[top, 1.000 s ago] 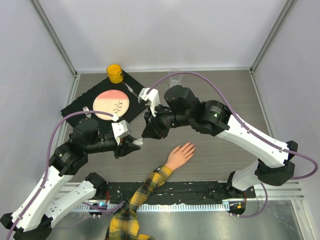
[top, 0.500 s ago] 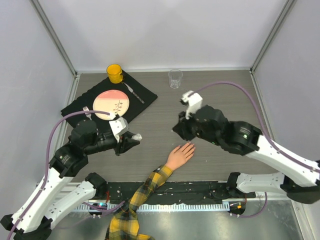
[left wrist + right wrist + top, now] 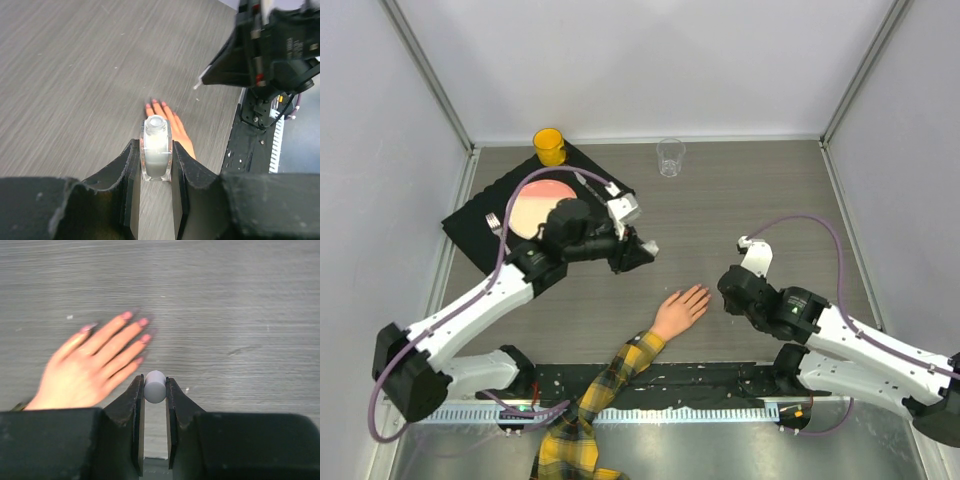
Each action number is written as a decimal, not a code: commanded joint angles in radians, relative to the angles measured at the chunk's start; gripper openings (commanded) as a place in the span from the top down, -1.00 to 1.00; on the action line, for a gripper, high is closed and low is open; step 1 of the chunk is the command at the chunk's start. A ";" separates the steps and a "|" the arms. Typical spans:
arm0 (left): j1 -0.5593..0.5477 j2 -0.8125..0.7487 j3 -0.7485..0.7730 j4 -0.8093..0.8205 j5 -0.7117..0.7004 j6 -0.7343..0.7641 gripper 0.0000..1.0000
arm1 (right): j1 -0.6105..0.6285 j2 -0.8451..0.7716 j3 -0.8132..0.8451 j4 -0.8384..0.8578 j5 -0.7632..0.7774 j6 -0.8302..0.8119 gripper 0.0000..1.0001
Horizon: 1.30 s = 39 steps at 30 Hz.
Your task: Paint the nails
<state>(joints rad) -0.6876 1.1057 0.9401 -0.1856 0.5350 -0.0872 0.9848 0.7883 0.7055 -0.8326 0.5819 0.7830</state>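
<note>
The peach mannequin hand [image 3: 680,311] lies flat on the table, its arm in a yellow-black plaid sleeve [image 3: 610,378]. Its nails [image 3: 144,322] look pink at the fingertips and also show in the left wrist view as nails [image 3: 154,101]. My left gripper [image 3: 640,250] [image 3: 156,150] hovers beyond the fingertips, shut on a small clear bottle [image 3: 156,145] with its neck uncapped. My right gripper [image 3: 727,289] [image 3: 155,383] is just right of the fingertips, shut on the white cap [image 3: 155,386]. A thin white tip [image 3: 199,82] pokes out under the right gripper.
A pink plate [image 3: 532,205] and a fork lie on a black mat [image 3: 470,228] at the back left, partly under my left arm. A yellow cup [image 3: 549,146] and a clear glass [image 3: 670,156] stand at the back. A black rail [image 3: 720,385] runs along the near edge.
My left arm has swung forward and right over the plate, carrying the bottle. My right arm has pulled away from the bottle with the cap, down and right to beside the fingertips.
</note>
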 commanded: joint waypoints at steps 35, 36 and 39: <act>-0.070 0.157 0.017 0.456 -0.202 0.079 1.00 | -0.225 -0.012 -0.304 0.467 -0.280 -0.064 0.98; -0.070 0.157 0.017 0.454 -0.201 0.079 1.00 | -0.225 -0.006 -0.302 0.469 -0.284 -0.067 0.98; -0.069 0.160 0.019 0.451 -0.201 0.081 1.00 | -0.225 0.020 -0.296 0.481 -0.295 -0.082 0.98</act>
<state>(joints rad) -0.7536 1.2808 0.9367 0.2264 0.3351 -0.0208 0.7631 0.7849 0.3817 -0.3882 0.2882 0.7120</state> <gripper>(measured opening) 0.285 0.211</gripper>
